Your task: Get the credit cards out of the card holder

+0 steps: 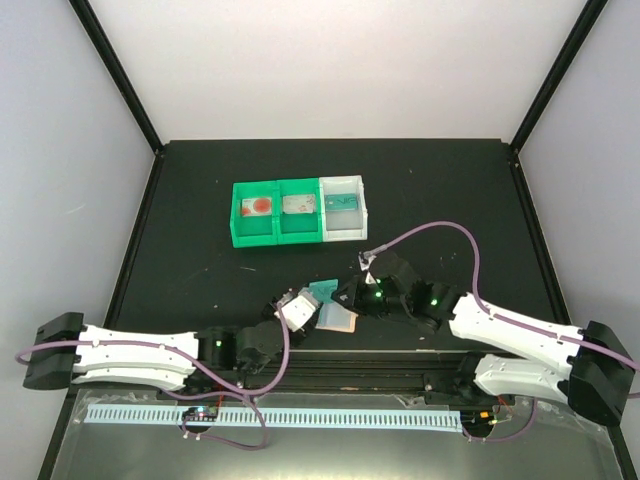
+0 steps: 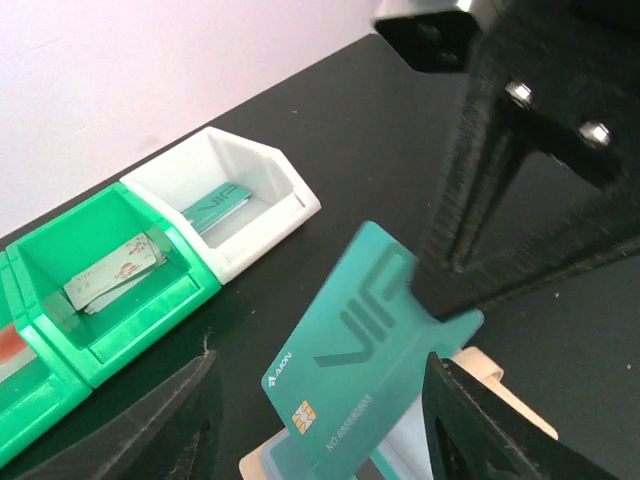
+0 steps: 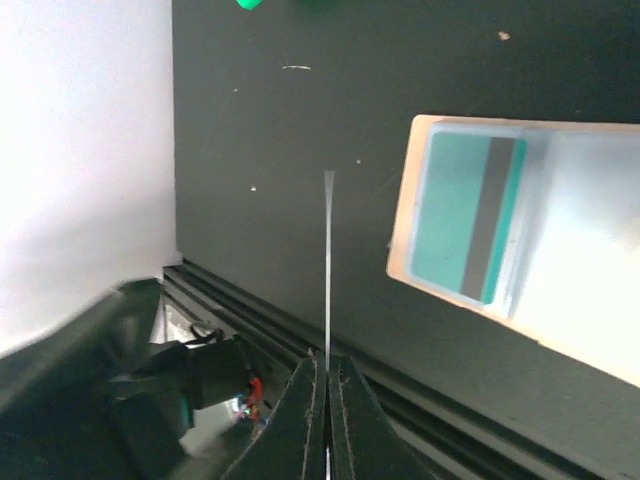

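Observation:
One teal credit card (image 2: 355, 345) hangs tilted above the table, and my right gripper (image 3: 327, 365) is shut on its corner. In the right wrist view that card (image 3: 328, 250) shows edge-on as a thin line between the closed fingers. The tan card holder (image 3: 560, 320) lies flat on the black table with a second teal card (image 3: 455, 215) showing in its pocket. My left gripper (image 2: 320, 445) is open, one finger on each side of the lifted card and touching neither it nor the holder (image 2: 492, 368) below. In the top view both grippers meet over the holder (image 1: 338, 320).
A three-compartment bin tray (image 1: 298, 238), two parts green and one white, stands behind the grippers. Its white part (image 2: 290, 190) holds a teal card (image 2: 215, 208), and a green part (image 2: 170, 300) holds a pale card. The metal rail at the table's near edge runs just below the holder.

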`<state>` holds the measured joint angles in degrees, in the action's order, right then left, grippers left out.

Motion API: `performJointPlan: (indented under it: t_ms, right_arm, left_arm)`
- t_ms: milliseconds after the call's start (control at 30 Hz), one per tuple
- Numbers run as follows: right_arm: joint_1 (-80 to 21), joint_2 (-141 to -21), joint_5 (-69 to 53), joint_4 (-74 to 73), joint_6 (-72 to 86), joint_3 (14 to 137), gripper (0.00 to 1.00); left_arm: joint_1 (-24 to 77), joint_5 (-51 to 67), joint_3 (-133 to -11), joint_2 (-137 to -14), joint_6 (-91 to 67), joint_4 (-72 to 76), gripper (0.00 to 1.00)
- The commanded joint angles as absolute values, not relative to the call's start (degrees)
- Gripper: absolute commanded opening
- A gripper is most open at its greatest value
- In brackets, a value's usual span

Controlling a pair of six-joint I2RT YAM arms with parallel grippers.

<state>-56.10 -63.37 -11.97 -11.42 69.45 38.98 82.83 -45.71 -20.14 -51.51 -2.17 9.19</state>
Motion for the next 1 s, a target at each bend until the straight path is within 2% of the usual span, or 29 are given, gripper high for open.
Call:
performJointPlan:
  t_ms: [0, 100, 167, 233, 400, 667, 967]
  right_arm:
    - [-55.7, -60.3, -7.3, -9.1, 64.1, 36.2, 0.01]
    - [-55.7, -58.5, -5.4, -7.9, 60.5, 34.6, 0.01]
    - [-55.7, -57.6, -4.1, -7.7, 57.9, 34.1, 0.01]
    - [-55.7, -56.8, -4.0, -6.5, 54.0, 33.8, 0.01]
    - [-55.7, -54.9, -4.0, -4.0, 48.2, 32.8, 0.01]
    - [-54.0, -54.2, -2.8, -4.0, 40.3, 34.0, 0.01]
    - [-41.9, -62.1, -11.1, -6.1, 34.4, 42.0, 0.01]
  left_arm:
    - [80.5, -43.6, -21.4, -46.8, -9.4, 5.2, 0.61]
    - [77.5, -38.6, -20.9, -42.8, -13.0, 3.2, 0.76]
    - [75.4, -35.3, -20.3, -40.1, -14.8, 2.8, 0.91]
    - [73.1, -31.7, -19.8, -37.3, -16.9, 2.7, 0.98]
    - [64.5, -18.7, -19.5, -33.1, -22.5, 1.9, 0.99]
    - [55.3, -5.6, -20.6, -32.2, -31.9, -0.9, 0.99]
    - [46.0, 11.7, -18.9, -34.6, -39.3, 1.2, 0.99]
